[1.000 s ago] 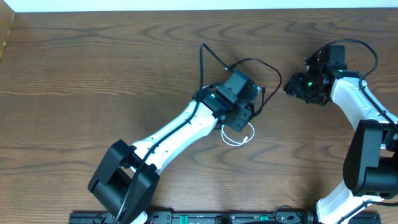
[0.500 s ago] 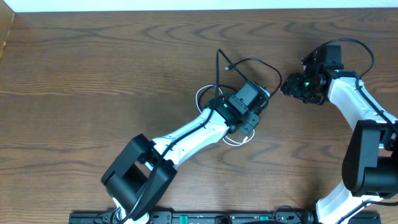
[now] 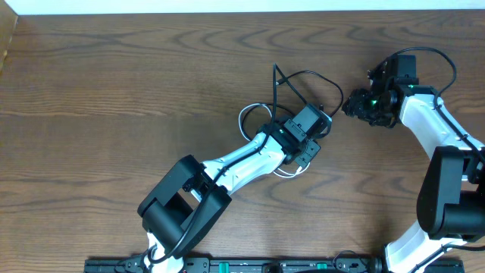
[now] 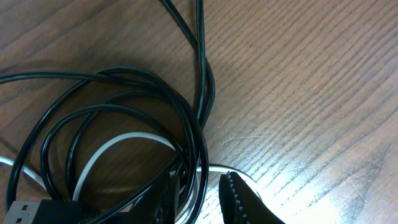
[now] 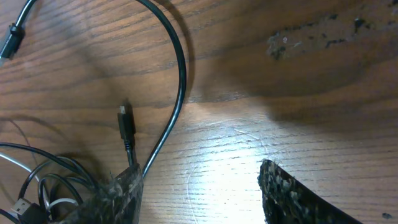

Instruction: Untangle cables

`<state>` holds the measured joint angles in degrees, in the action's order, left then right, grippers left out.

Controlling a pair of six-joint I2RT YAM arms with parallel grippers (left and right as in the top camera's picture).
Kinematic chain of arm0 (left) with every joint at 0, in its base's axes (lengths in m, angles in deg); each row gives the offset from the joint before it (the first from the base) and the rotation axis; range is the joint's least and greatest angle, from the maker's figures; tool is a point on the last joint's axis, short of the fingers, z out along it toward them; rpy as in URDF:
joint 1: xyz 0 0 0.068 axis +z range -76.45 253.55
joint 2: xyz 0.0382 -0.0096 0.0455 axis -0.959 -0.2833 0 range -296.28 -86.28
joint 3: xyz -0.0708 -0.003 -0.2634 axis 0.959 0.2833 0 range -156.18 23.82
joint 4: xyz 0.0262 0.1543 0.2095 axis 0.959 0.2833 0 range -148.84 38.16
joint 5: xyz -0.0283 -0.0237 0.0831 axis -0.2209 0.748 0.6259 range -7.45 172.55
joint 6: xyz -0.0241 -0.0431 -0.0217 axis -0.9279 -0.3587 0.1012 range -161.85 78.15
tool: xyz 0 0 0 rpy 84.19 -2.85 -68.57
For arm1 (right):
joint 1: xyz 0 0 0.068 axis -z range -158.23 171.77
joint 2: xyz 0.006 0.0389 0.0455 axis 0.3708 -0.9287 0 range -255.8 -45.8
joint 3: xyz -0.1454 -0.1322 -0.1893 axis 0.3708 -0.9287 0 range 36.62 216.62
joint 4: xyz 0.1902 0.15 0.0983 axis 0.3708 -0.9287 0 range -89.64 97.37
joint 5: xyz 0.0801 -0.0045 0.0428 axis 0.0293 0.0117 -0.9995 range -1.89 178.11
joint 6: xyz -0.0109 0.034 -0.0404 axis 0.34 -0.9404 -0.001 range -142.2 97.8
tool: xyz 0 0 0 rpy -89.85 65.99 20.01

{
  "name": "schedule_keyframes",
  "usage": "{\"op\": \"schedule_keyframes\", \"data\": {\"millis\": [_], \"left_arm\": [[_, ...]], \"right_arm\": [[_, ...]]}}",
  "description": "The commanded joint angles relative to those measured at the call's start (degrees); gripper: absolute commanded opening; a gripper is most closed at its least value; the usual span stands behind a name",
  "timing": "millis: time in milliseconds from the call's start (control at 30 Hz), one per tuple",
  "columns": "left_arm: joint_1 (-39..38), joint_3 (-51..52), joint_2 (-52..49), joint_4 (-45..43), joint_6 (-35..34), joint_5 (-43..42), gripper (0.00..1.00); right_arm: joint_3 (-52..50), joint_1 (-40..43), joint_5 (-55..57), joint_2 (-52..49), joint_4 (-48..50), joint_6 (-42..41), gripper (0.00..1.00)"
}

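My left gripper [image 3: 314, 129] sits right on top of the tangle near the middle of the wood-grain table [image 3: 114, 91]. In the left wrist view my fingers [image 4: 239, 199] are drawn close together. One shows a ridged, rubbery black pad, and the other is only a dark blur. Strands of the black cable [image 4: 124, 81] fill the narrow gap between them, so I read that gripper as around the black cable but not clamped on it.

That cable is thin, round and glossy. It is wound into several overlapping loops, and two strands lead off together from the top of the tangle. From overhead, one loose arc of it [image 3: 303, 76] stands out from the tangle toward my right gripper [image 3: 356, 106].

The white cable [image 4: 118, 143] is just as thin, with a matte skin. It curves through the inside of the black loops, passing under some strands. Overhead, one white loop [image 3: 246, 114] shows on one side of my left arm and a smaller curl shows on the other side. A flat, rectangular USB plug [image 4: 25, 213] lies at the tangle's edge.

My right gripper hangs just beside the tangle, apart from it, with its speckled fingers [image 5: 292, 193] spread wide and nothing between them. Below it a small black plug [image 5: 124, 121] lies on the wood, inside the black arc [image 5: 180, 74].
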<state>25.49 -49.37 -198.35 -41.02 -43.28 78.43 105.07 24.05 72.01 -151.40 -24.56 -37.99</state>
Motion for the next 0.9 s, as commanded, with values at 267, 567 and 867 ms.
{"op": "schedule_keyframes", "data": {"millis": [267, 567, 867], "left_arm": [[0.09, 0.46, -4.59, -1.44, 0.35, 3.67, 0.36], [0.09, 0.76, -4.83, -1.44, 0.35, 6.34, 0.36], [0.09, 0.76, -4.9, -1.92, 0.35, 9.27, 0.36]], "right_arm": [[-0.31, -0.26, -0.13, -0.22, 0.02, -0.48, 0.57], [-0.31, -0.42, -0.13, -0.22, 0.07, -0.48, 0.57], [-0.31, -1.01, -0.13, -0.22, 0.24, -0.48, 0.58]]}}
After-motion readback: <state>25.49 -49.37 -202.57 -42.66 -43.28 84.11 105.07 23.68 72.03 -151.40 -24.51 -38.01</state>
